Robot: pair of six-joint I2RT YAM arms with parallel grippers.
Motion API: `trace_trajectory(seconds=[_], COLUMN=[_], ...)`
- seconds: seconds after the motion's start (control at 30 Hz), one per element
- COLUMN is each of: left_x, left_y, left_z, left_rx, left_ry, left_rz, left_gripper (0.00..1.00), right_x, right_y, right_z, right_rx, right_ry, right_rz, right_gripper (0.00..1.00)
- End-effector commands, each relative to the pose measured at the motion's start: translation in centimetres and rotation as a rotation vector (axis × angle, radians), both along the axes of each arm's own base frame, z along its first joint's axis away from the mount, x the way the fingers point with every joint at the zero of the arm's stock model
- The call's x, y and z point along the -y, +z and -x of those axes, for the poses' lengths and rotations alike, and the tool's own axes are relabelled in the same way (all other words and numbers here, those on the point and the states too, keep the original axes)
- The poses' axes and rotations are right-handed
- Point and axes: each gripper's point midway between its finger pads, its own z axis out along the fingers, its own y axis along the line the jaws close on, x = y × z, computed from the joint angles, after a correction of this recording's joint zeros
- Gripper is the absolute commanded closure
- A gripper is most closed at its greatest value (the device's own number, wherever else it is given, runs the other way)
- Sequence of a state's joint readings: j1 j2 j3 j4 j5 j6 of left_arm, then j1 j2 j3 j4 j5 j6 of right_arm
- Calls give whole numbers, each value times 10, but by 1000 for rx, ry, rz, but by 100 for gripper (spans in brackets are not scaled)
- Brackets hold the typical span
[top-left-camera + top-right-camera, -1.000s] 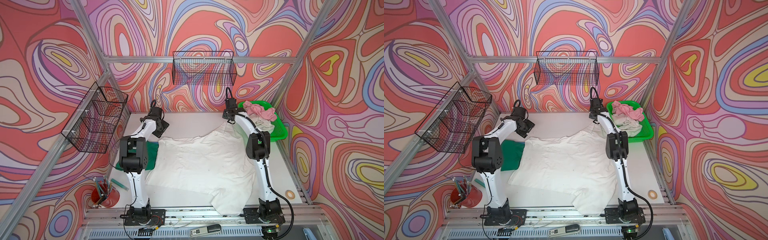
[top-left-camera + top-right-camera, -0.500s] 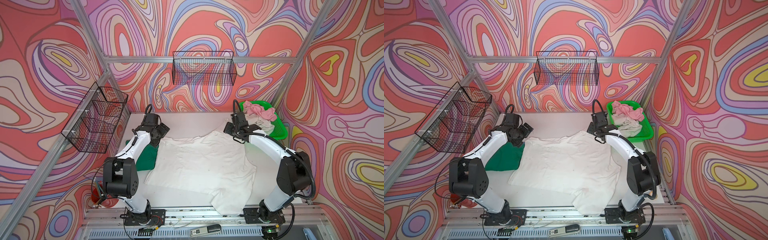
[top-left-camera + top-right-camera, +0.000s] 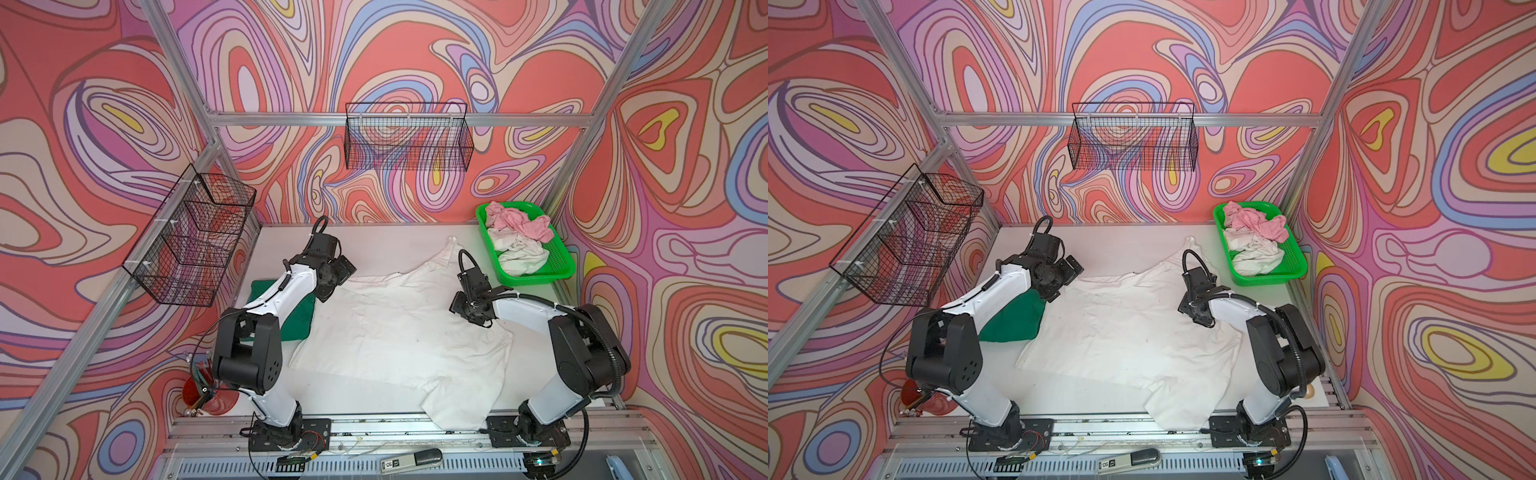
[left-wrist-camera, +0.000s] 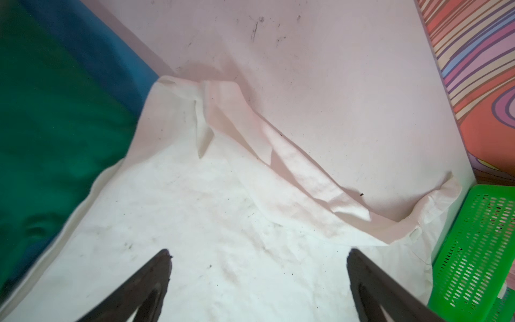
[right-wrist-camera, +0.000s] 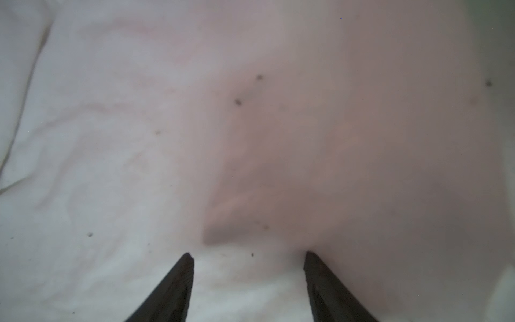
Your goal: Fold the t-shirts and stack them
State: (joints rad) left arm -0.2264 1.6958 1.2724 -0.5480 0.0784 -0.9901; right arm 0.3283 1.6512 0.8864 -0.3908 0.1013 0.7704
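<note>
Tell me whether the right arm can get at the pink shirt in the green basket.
Probably yes. The right gripper is open and empty over the white shirt, the basket sits close beside that arm, and the pink shirt lies uncovered on top.

Under your left gripper point(image 4: 257, 255) and right gripper point(image 5: 246, 255) lies the large white cloth t-shirt point(image 3: 395, 332); the dark green cloth t-shirt point(image 3: 1013, 322) lies just left of the left gripper.

**White t-shirt spread out between the two arms**

In a top view the large white t-shirt point(image 3: 1125, 332) lies mostly flat across the middle of the tabletop point(image 3: 1121, 245), with one end over the near edge. The dark green t-shirt point(image 3: 1013, 322) sits against it by the left edge. The green basket point(image 3: 1266, 279) in the far right corner holds a crumpled pink t-shirt point(image 3: 1256, 222) and an off-white t-shirt point(image 3: 1252, 255). The left gripper point(image 3: 1064, 280) is at the white shirt's far left corner and the right gripper point(image 3: 1192, 313) is over its right side.
</note>
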Motion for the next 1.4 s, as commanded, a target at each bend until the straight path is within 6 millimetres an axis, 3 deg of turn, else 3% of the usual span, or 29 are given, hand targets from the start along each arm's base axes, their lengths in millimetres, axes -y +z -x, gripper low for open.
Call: trace_trajectory(seconds=[0.0, 0.17, 0.5, 0.67, 0.73, 0.83, 1.0, 1.37], left_x=[-3, -9, -19, -19, -21, -25, -33, -46], left_y=[-18, -40, -43, -50, -52, -54, -61, -67], left_z=[-1, -10, -46, -49, -44, -35, -24, -30], left_rx=[-66, -119, -96, -116, -126, -125, -94, -64], left_ry=[-10, 0, 30, 20, 27, 53, 129, 189], left_rz=[-79, -130, -207, -216, -217, -207, -120, -64], left_gripper=[3, 13, 35, 50, 49, 39, 28, 31], right_x=[21, 28, 36, 35, 34, 33, 32, 31], right_y=[-6, -7, 1, 5, 4, 4, 5, 4], right_z=[2, 4, 5, 5, 6, 5, 4, 4], right_rx=[-7, -18, -10, 5, 5, 11, 13, 14], right_ry=[-21, 23, 69, 74, 77, 79, 80, 84], right_rz=[46, 89, 152, 143, 140, 135, 132, 126], right_gripper=[33, 33, 33, 33, 33, 33, 33, 33])
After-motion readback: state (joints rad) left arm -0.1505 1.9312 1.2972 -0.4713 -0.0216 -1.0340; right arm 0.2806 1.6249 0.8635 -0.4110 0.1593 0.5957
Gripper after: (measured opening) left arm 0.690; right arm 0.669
